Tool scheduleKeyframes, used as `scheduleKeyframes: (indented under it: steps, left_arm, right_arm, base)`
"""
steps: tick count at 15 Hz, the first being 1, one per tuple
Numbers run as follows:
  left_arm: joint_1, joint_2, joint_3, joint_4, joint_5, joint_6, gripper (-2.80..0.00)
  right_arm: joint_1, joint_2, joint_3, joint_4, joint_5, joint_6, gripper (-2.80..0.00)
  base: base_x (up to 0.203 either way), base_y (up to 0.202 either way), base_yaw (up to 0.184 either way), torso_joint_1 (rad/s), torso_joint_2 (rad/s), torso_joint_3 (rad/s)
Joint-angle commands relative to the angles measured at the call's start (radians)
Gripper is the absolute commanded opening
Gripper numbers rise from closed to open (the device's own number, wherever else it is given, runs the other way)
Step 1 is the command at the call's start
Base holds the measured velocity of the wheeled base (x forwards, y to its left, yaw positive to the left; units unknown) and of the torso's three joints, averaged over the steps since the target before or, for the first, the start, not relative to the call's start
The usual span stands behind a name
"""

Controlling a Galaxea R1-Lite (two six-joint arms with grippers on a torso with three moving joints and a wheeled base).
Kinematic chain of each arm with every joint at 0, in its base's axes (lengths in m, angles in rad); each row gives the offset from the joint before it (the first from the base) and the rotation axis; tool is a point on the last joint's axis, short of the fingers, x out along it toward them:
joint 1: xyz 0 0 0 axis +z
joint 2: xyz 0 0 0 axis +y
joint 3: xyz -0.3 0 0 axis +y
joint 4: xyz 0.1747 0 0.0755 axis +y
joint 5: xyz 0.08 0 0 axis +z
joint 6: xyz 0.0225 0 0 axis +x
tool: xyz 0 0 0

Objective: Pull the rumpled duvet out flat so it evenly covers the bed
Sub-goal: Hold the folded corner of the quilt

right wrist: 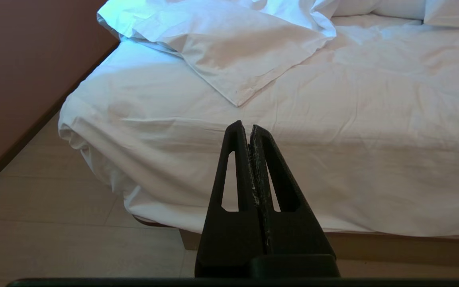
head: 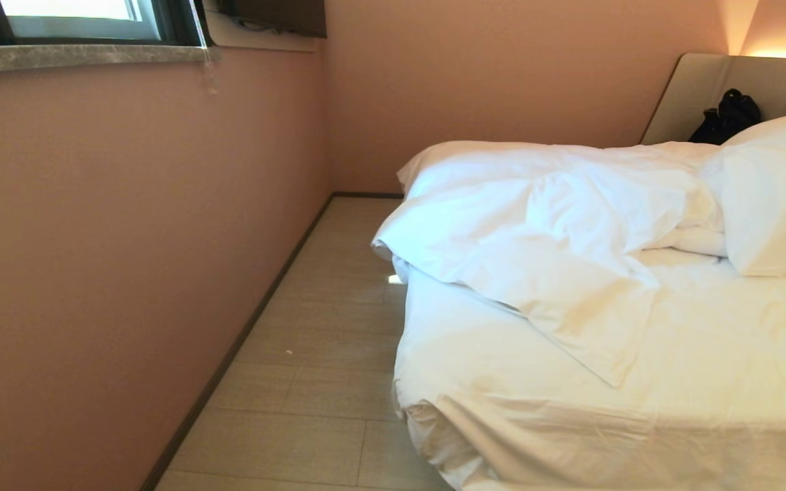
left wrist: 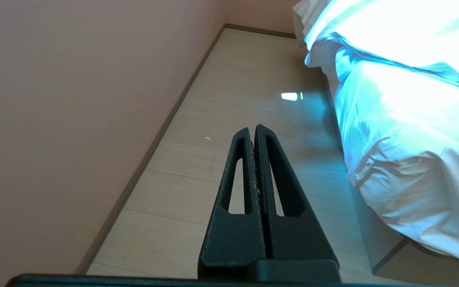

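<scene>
Left gripper (left wrist: pixel 254 129): black, tapered fingers pressed together at the tips, nothing between them; hangs over the floor strip beside the bed, clear of the bedding; outside the head view.

Right gripper (right wrist: pixel 243 126): same black pair, fingers closed tip to tip and empty; points at the near edge of the bed, apart from the fabric; outside the head view.

Duvet (head: pixel 543 225): thick white cover, rumpled and bunched on the far half of the bed; folded over on itself, with one pointed corner flap reaching toward the near side; its left edge hangs slightly past the mattress side.

Bed (head: pixel 543 423): wide and low; near half lies uncovered, showing the creased white mattress sheet, which bunches at the near left corner; brown base visible under the sheet in both wrist views.

Pillows (head: pixel 775 198): plump, white, at the far right, touching the duvet's right end.

Headboard (head: pixel 693 95): pale padded panel at the far right, behind the pillows.

Black bag (head: pixel 727 117): dark item resting against the headboard, just beyond the pillows.

Floor (head: pixel 311 341): pale tiles in a narrow strip left of the bed.

Wall (head: pixel 127 239): pinkish, left of the floor strip, dark skirting along its foot.

Window (head: pixel 79 17): upper far left, above a grey stone sill.
</scene>
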Motion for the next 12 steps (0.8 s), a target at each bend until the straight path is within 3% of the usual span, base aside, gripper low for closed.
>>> scheduleKeyframes:
  steps: [1,12]
  left_arm:
    - [0.0,0.0,0.0,0.0,0.0,-0.001,-2.8]
    - [0.001,0.0,0.0,0.0,0.001,0.003,-2.8]
  right_arm:
    - [0.0,0.001,0.001,-0.001,0.0,0.0,-2.8]
    - [0.0,0.001,0.0,-0.001,0.0,0.0,-2.8]
  base:
    - [-0.096,0.0,0.002,-0.01,0.0,0.012]
    - [0.0,-0.01,0.0,0.0,0.0,0.0]
